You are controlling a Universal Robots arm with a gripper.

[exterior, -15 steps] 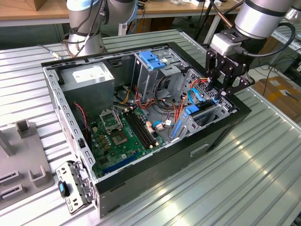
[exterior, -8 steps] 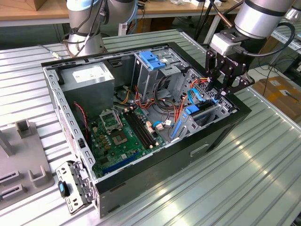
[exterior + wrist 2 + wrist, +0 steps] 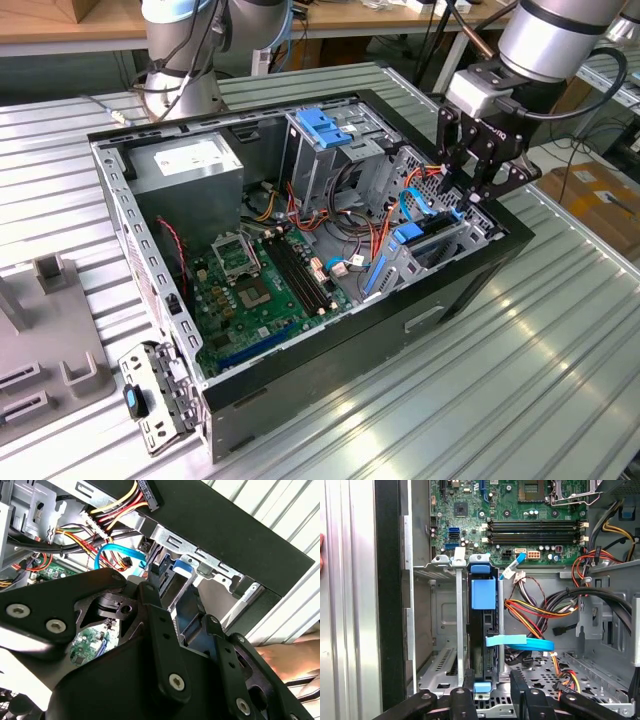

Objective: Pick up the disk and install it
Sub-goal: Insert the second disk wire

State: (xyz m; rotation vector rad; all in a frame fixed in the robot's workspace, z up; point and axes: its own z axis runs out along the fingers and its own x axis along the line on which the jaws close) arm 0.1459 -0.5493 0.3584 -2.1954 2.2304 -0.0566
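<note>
The open computer case (image 3: 300, 250) lay on the ribbed desk (image 3: 520, 380). The disk (image 3: 483, 630) stood edge-on in the drive cage (image 3: 445, 630), at the case's three o'clock in the exterior view. The tool (image 3: 468, 185) hovered above it, spread and empty; seating likely demanded straight, even pressure.

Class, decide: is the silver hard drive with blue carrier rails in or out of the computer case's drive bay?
In: the silver hard drive with blue carrier rails stands on edge inside the grey metal drive bay.
</note>
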